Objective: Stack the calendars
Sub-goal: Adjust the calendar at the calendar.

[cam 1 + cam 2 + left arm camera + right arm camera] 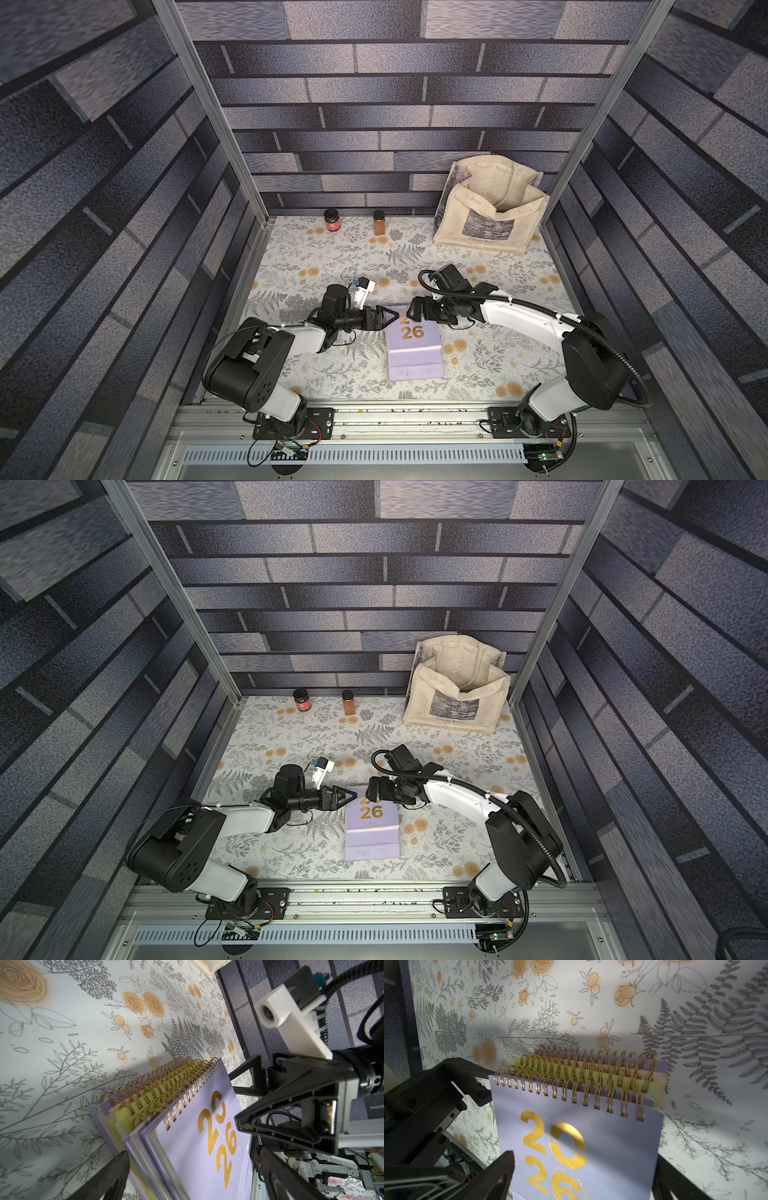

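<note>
The calendars (413, 349) (372, 833) lie in one pile mid-table, a lavender cover with gold "2026" on top and the gold spirals at the far end. In the wrist views, yellow-green, peach and lavender sheets show under the top calendar (187, 1147) (602, 1136), a little staggered. My left gripper (392, 318) (353, 796) is at the pile's far left corner, open, with the pile lying between its fingers (116, 1167). My right gripper (411, 309) (370, 789) is over the middle of the far edge, open, with the cover spanning the gap between its fingers (500, 1169). The two tips nearly meet above the spirals.
A cream tote bag (490, 216) stands open at the back right. Two small jars (332, 220) (379, 222) stand against the back wall. Brick-patterned walls close in three sides, and a metal rail (395, 419) runs along the front edge.
</note>
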### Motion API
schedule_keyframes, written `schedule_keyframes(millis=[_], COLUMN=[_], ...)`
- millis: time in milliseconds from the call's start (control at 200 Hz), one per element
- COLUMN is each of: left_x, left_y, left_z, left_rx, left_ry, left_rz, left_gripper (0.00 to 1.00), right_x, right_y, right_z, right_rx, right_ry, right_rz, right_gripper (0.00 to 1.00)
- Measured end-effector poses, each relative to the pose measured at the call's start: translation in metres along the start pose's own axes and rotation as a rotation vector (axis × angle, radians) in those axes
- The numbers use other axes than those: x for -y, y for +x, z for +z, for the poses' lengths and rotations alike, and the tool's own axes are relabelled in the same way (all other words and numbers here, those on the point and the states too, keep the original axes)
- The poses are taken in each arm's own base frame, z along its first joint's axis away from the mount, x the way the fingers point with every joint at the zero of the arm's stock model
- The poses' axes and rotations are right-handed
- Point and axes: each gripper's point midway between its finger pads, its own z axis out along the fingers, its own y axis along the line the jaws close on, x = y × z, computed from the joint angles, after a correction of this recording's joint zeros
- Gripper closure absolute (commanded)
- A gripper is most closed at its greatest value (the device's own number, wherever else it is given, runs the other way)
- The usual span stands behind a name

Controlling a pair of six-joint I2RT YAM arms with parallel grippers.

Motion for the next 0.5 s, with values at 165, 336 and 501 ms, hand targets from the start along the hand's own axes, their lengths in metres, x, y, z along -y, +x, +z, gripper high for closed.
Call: schedule_keyframes(millis=[165,336,501], left_x=[0.005,0.016,0.022], left_y=[-0.004,-0.034,-0.088], left_z=[-0.004,-0.029,-0.081], left_rx=[0.009,0.112,0.352], left_ry=[-0.006,-0.08,-0.279], left_rz=[0.006,0.092,0.241], left_gripper=[0.0,0.0,0.0], right_x=[0.002,0.015,0.028], right_y=[-0.004,-0.017,-0.039], right_z=[-0.007,-0.041,-0.094], right_rx=[0.028,0.142,0.33], right_ry=[0.016,0.032,0.061], right_rz=[-0.002,-0.002,-0.077], right_gripper=[0.0,0.0,0.0])
